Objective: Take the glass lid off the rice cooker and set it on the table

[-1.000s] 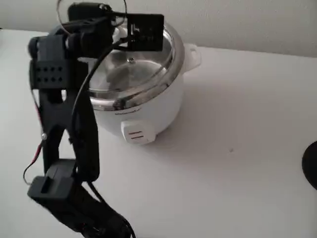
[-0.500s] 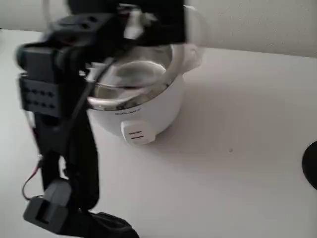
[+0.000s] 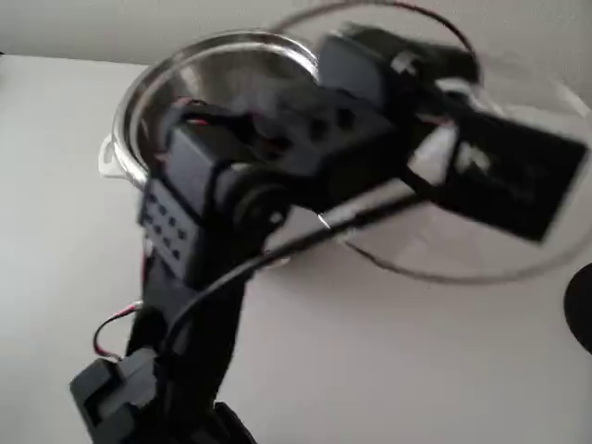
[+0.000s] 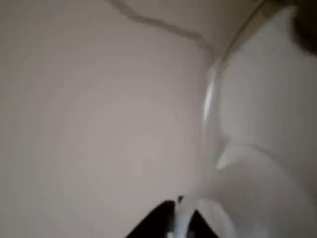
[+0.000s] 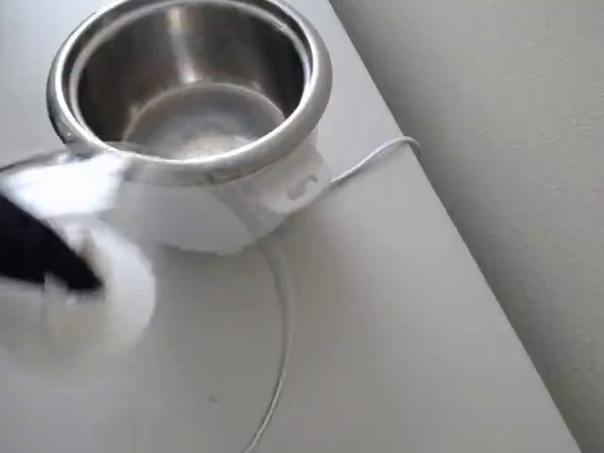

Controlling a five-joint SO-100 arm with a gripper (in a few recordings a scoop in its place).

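Jaws (image 4: 181, 225) are showing as dark tips at the bottom of the wrist view, pinching what looks like the lid's white knob (image 4: 237, 198), though everything there is blurred, so clamped on the knob is my best read. The glass lid (image 3: 462, 213) is hanging off the jaws in the overhead view, clear of the cooker and out to its right, above the worktop (image 3: 388, 370); motion blur is smearing it, and only its thin rim is tracing an arc under the arm. It's not touching the worktop. In the fixed view the lid's rim (image 5: 281, 340) is showing as a thin curved line below the cooker, with the knob and jaws as a white and dark smear at the left edge. The rice cooker (image 5: 189, 104) is sitting open, its shiny steel pot bare and one white side handle (image 5: 300, 184) facing the worktop's edge. A thin white cord (image 5: 373, 156) is running from that side along the worktop. The black arm (image 3: 231, 203) is reaching across in front of the cooker (image 3: 162, 102) in the overhead view.
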